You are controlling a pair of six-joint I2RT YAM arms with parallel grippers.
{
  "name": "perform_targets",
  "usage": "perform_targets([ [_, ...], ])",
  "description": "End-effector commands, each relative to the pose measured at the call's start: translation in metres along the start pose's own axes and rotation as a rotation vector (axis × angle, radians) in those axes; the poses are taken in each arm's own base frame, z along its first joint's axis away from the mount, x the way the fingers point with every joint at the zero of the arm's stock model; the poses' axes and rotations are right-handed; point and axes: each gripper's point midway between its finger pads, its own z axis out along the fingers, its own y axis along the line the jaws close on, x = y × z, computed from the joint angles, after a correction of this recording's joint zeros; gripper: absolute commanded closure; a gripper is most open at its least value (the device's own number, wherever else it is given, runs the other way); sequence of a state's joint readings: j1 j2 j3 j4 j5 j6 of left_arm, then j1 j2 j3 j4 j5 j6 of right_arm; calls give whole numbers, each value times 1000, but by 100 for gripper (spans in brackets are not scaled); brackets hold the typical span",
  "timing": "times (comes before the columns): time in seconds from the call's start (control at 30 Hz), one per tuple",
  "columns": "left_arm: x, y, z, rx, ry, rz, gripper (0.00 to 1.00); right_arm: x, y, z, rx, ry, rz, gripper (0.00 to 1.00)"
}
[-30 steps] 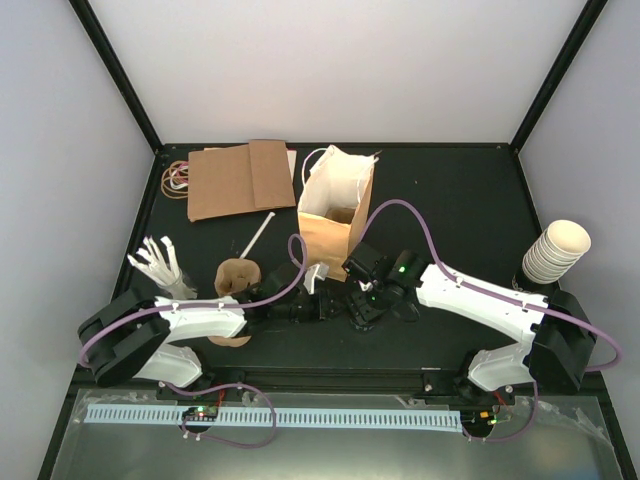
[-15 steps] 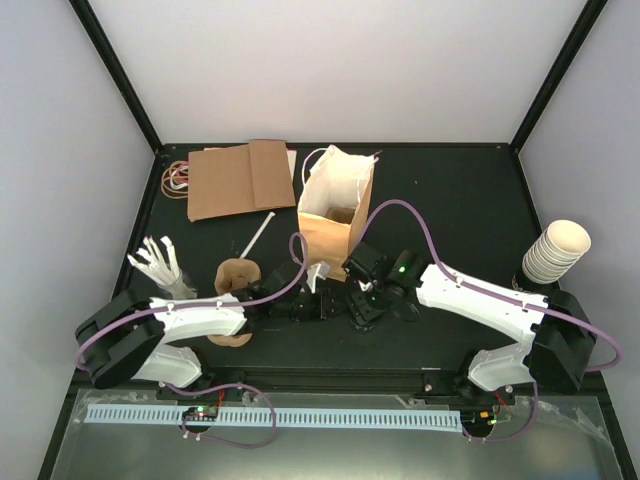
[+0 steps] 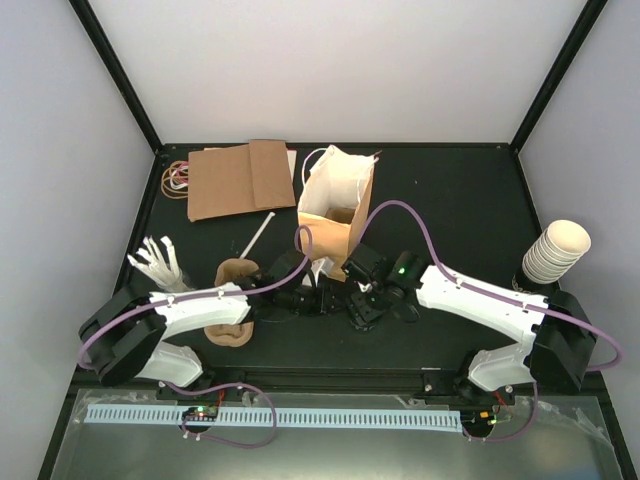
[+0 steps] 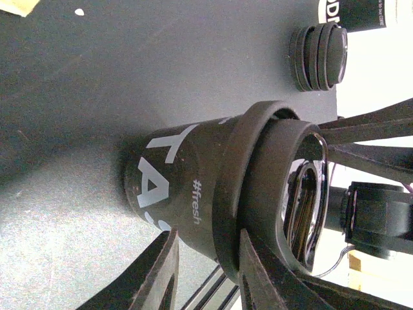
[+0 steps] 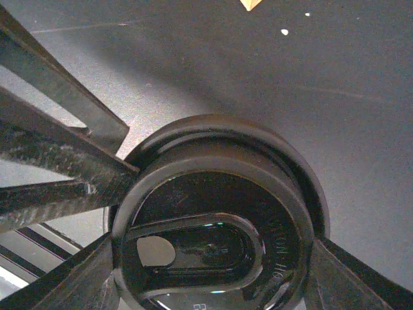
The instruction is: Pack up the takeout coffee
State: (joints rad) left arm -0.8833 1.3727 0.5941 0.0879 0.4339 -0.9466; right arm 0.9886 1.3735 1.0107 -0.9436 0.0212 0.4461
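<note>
Top view: the left tool [image 3: 330, 300] and right tool [image 3: 358, 308] are seen tip to tip at the ctr of the desk [image 3: 450, 200], just in front of an open brown paper bag [image 3: 322, 235]. What sits btw. them is lost, black on black. A stack of cream paper cups [image 3: 556, 250] is seen at the right edge, flat brown bags [image 3: 240, 180] at far left, and white plastic cutlery [image 3: 160, 262] near the left arm.

Left wrist view: a takeout coffee cup [image 4: 174, 187], dark w/ white lettering incl. "#fresh", is shown base-down on the desk w/ a black lid [image 4: 258, 168] on top. The left tool's fingers [image 4: 161, 278] are set narrow, tips at the lid's rim. The rim is not actually pinched by them, though the tips overlap it. Further back, a short stack of black lids [image 4: 319, 57] and a second dark cup [image 4: 358, 11] are seen well apart from it.

Right wrist view: the lid is seen from straight above, sip opening incl. The right tool's fingers [image 5: 352, 281] are pressed to opposite sides of the rim, so the cup is held by its lid. The left tool's fingers are seen entering from upper left, up to the rim.
</note>
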Motion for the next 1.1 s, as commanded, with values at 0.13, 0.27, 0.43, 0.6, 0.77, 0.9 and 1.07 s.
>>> perform_targets([
  [0.13, -19, 3, 0, -15, -28, 17, 72, 52, 24, 31, -86, 229, -84, 29],
  [0.27, -28, -7, -2, 31, -53, 34, 71, 51, 26, 30, -96, 229, -89, 30],
  [0.43, -36, -9, 3, 36, -68, 43, 71, 50, 29, 29, -113, 229, -96, 30],
  [0.6, -45, -10, 8, 38, -76, 47, 71, 52, 30, 27, -122, 231, -98, 30],
  [0.77, -53, -14, 14, 42, -77, 53, 71, 53, 30, 27, -124, 232, -94, 30],
  [0.9, -56, -17, 19, 56, -71, 53, 71, 54, 29, 28, -116, 236, -90, 30],
  [1.07, -58, -19, 26, 76, -65, 51, 68, 57, 25, 30, -100, 238, -76, 30],
])
